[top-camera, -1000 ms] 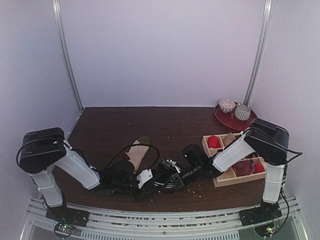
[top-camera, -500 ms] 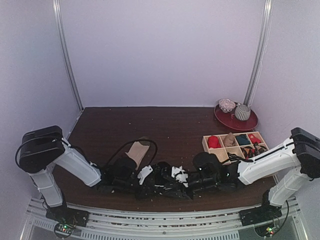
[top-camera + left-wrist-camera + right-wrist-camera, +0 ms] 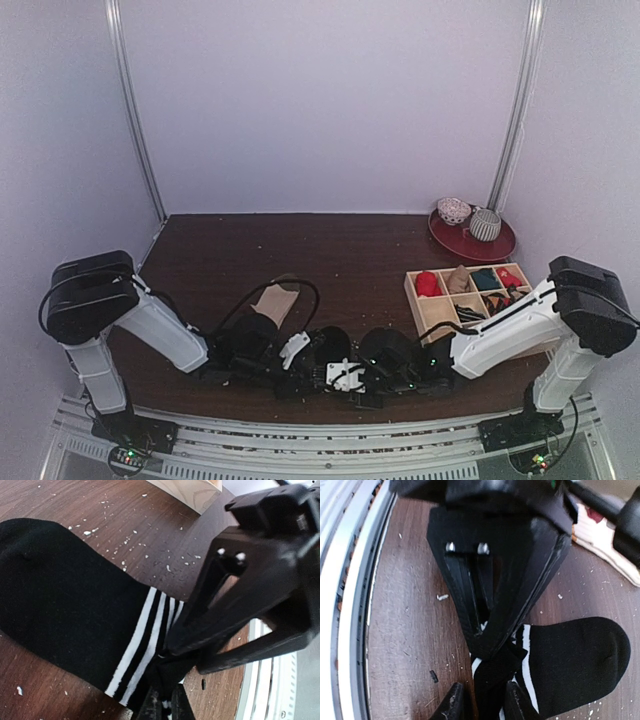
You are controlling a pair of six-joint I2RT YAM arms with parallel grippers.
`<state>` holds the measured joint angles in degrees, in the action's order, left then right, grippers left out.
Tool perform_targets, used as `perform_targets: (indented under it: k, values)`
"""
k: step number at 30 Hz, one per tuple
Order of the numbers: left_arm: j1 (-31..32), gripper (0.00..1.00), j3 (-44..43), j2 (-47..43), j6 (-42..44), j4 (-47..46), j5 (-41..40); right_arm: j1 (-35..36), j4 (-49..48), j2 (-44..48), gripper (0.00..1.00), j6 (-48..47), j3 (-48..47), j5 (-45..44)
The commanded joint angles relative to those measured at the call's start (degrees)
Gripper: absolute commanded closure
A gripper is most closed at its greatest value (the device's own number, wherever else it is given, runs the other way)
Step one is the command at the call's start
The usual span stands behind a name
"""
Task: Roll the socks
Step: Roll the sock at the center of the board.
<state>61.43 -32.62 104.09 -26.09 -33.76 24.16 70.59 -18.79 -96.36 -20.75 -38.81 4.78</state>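
Note:
The short black sock [image 3: 75,600] with white cuff stripes lies flat on the brown table. My left gripper [image 3: 164,705] is shut on its bunched cuff. My right gripper [image 3: 484,702] faces it from the other side, open, with one finger on each side of the same twisted cuff [image 3: 492,677]. In the top view both grippers meet low near the table's front edge, left gripper [image 3: 318,360] and right gripper [image 3: 348,374], and they hide the black sock. The tan sock [image 3: 275,300] lies just behind the left arm; it also shows as the tan sock [image 3: 600,537] in the right wrist view.
A wooden compartment box [image 3: 411,287] with small coloured bundles sits at the right. Behind it is a red plate [image 3: 497,249] with a patterned bowl and a striped cup. The metal rail [image 3: 350,580] of the table's near edge runs close beside the grippers. White crumbs dot the wood.
The right arm has swung out and lowered, and its gripper has slid left along the front edge to meet the left one. Its jaws have widened. The left gripper stays shut.

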Motion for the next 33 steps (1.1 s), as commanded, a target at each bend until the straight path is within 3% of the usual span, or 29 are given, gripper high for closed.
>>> perform_targets:
  k: [1, 5, 8, 11, 17, 20, 24, 28, 33]
  values:
    - [0.3, 1.0, 2.8, 3.8, -0.4, 13.4, -0.1, 0.2, 0.5, -2.8, 0.72, -0.5, -1.2, -4.6]
    - [0.3, 1.0, 2.9, 3.9, 0.0, 13.1, 0.3, 0.1, 0.9, -5.1, 0.76, 0.7, -1.9, -5.4]
    - [0.3, 1.0, 2.8, 3.7, 0.7, 12.9, 0.1, -0.5, 1.8, -6.2, 0.89, 3.3, -2.4, -5.2]
    - [0.3, 1.0, 3.3, 1.0, 1.5, 13.9, -4.2, -2.9, 3.5, -6.1, 0.95, 8.2, -2.5, -0.4]
    - [0.3, 0.73, 6.0, -12.0, 5.8, 15.0, -15.0, -9.7, 4.2, -8.5, 0.97, 19.9, -2.0, 19.2]
    - [0.7, 0.66, 8.4, -20.5, 9.8, 13.0, -18.6, -12.9, 6.1, -12.3, 0.97, 26.0, -3.4, 28.3]
    - [1.1, 0.61, 13.5, -28.5, 15.2, 6.0, -18.7, -15.5, 11.4, -15.5, 0.97, 32.7, -6.2, 33.2]
    - [1.5, 0.59, 17.2, -29.7, 19.6, -2.6, -16.9, -16.9, 15.6, -16.5, 0.96, 35.8, -7.9, 37.8]
    - [2.1, 0.59, 15.8, -23.0, 23.5, -9.5, -15.4, -17.1, 17.5, -18.2, 0.96, 38.0, -8.9, 41.0]
